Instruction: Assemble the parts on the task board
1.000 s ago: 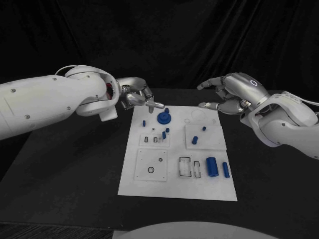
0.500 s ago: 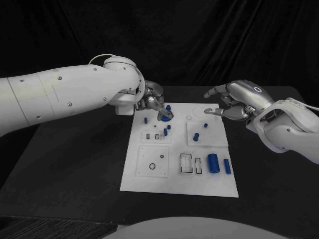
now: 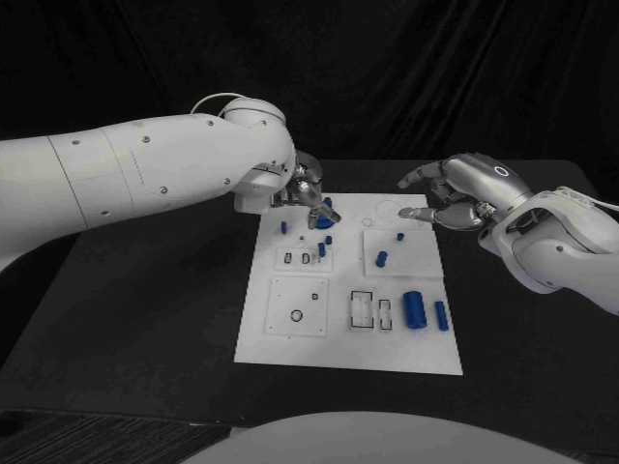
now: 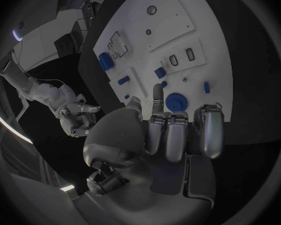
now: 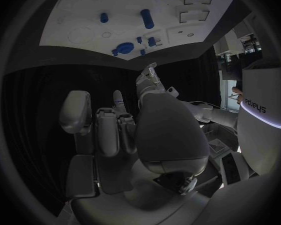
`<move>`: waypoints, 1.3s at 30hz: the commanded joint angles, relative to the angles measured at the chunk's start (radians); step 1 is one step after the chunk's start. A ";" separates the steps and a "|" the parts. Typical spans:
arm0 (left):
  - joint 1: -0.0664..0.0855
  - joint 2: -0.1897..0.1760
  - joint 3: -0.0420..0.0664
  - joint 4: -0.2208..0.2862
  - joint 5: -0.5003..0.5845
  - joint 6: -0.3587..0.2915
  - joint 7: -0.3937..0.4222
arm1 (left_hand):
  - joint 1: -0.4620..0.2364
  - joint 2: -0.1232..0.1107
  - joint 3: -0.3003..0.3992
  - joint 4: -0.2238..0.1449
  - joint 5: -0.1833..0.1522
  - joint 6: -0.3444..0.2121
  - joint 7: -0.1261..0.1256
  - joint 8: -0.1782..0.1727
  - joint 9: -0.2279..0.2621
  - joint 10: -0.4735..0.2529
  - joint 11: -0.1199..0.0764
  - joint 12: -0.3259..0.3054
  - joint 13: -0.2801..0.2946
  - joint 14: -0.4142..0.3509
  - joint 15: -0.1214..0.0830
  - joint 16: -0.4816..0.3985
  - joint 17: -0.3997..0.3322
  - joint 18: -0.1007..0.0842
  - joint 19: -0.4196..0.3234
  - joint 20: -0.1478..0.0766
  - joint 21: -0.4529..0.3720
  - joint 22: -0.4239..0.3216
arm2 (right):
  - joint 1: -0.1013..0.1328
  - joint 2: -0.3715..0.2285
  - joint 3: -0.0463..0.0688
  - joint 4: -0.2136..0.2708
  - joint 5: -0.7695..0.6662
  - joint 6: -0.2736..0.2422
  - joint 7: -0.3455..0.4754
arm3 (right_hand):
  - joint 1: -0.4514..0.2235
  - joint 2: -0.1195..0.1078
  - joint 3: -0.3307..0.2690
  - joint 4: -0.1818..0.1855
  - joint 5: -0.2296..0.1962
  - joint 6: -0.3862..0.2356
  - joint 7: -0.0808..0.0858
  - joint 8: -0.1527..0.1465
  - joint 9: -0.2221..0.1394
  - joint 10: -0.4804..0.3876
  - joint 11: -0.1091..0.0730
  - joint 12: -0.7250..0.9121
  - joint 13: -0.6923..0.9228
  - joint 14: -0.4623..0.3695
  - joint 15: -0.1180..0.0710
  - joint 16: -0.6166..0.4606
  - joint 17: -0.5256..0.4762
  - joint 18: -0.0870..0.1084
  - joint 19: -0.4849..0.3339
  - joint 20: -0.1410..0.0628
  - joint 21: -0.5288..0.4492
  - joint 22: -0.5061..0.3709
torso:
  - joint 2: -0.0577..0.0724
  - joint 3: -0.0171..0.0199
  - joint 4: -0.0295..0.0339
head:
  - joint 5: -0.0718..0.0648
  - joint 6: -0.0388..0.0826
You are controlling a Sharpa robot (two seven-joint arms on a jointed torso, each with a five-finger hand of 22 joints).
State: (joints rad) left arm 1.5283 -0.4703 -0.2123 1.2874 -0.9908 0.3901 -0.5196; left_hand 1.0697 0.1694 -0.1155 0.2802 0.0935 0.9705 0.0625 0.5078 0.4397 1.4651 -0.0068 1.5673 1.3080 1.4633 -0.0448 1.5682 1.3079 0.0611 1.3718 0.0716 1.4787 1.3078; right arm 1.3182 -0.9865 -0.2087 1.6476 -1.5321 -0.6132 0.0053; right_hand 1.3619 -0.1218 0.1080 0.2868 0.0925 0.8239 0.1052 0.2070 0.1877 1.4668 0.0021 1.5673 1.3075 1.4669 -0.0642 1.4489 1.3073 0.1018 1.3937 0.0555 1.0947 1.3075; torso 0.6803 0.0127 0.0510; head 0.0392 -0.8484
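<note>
Upside-down lettering "sharpa" on white robot body panel (image 5: 261, 106).

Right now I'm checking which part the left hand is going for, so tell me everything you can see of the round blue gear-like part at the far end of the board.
The round blue gear-like part looks like matte plastic, a flat disc with a raised hub at its middle. It lies near the far left corner of the white task board. The left hand is right over it, fingertips at its edge; whether they grip it, I cannot tell.
</note>
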 commanded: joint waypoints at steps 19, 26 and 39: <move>-0.047 0.032 0.001 -0.038 -0.002 0.026 -0.027 | -0.005 0.001 0.009 -0.011 0.001 0.026 -0.004 -0.012 0.020 0.106 0.006 0.003 0.263 0.107 0.005 0.003 0.263 -0.002 -0.016 0.001 -0.013 0.059 | -0.007 0.005 0.001 -0.008 -0.007 0.001 -0.023 | -0.004 0.010 0.005 -0.002 0.008 0.007 0.002 0.005 -0.002 0.104 0.008 0.004 0.263 0.069 0.008 0.003 0.141 -0.007 0.006 -0.002 0.001 0.092 | -0.005 0.0049 0.0006 | 0.010 -0.021; -0.065 0.046 0.001 -0.055 -0.002 0.013 -0.021 | 0.001 0.006 0.020 -0.020 0.012 0.026 -0.005 -0.019 0.031 0.106 0.005 0.003 0.263 0.107 0.003 0.003 0.263 -0.004 -0.011 0.000 -0.012 0.063 | -0.010 0.007 0.001 -0.010 -0.007 0.001 -0.021 | -0.004 0.010 0.005 -0.002 0.008 0.007 0.002 0.005 -0.002 0.104 0.008 0.004 0.263 0.069 0.008 0.003 0.141 -0.007 0.006 -0.002 0.001 0.092 | -0.004 0.0036 0.0011 | 0.012 -0.022; -0.097 0.057 0.001 -0.072 -0.002 0.011 -0.010 | 0.006 0.010 0.033 -0.032 0.025 0.015 -0.002 -0.036 0.044 0.106 0.006 0.003 0.263 0.107 0.003 0.003 0.263 -0.001 -0.020 0.000 -0.019 0.056 | -0.015 0.011 0.001 -0.015 -0.007 0.004 -0.018 | -0.005 0.012 0.005 -0.002 0.011 0.008 0.002 0.005 -0.003 0.104 0.008 0.004 0.263 0.069 0.008 0.001 0.139 -0.007 0.006 -0.002 -0.001 0.092 | -0.006 -0.0002 0.0018 | 0.016 -0.024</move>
State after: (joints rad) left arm 1.4334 -0.4163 -0.2126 1.2158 -0.9934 0.4038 -0.5452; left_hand 1.0722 0.1758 -0.0846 0.2493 0.1138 0.9899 0.0574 0.4763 0.4838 1.4651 -0.0066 1.5673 1.3078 1.4634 -0.0447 1.5682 1.3076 0.0611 1.3586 0.0723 1.4655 1.3075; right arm 1.3058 -0.9755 -0.2086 1.6327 -1.5327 -0.6100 -0.0003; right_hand 1.3578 -0.1181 0.1080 0.2868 0.0966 0.8238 0.1052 0.2070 0.1858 1.4667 0.0019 1.5672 1.3073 1.4669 -0.0643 1.4489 1.3073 0.1018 1.3936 0.0555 1.0947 1.3080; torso 0.6750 0.0138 0.0534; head 0.0537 -0.8728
